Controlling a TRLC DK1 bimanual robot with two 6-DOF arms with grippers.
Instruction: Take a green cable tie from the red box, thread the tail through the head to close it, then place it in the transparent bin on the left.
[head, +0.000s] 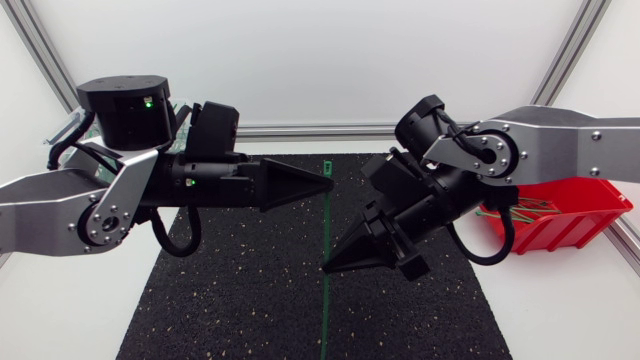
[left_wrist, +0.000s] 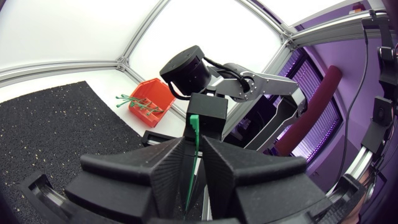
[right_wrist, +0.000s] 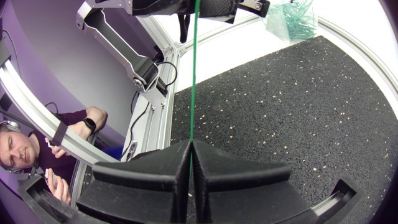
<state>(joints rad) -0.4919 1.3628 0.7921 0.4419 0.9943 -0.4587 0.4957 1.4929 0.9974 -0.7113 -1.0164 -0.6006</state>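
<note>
Left gripper clamped on green cable tie near its head end, right gripper pinching the same strap further along, tie held straight between both over black speckled mat, red box of spare ties behind right arm, transparent bin beyond left arm.

You see a bright green cable tie, one thin plain line against the mat, which is black and flecked all over with small pale and tan specks. The table around the mat is plain white. Your left end effector and right end effector are both matte black. The left arm and right arm have silver-grey links with black joints. The box is solid red, with green ties showing inside. The bin is clear, tinted green by its ties.
</note>
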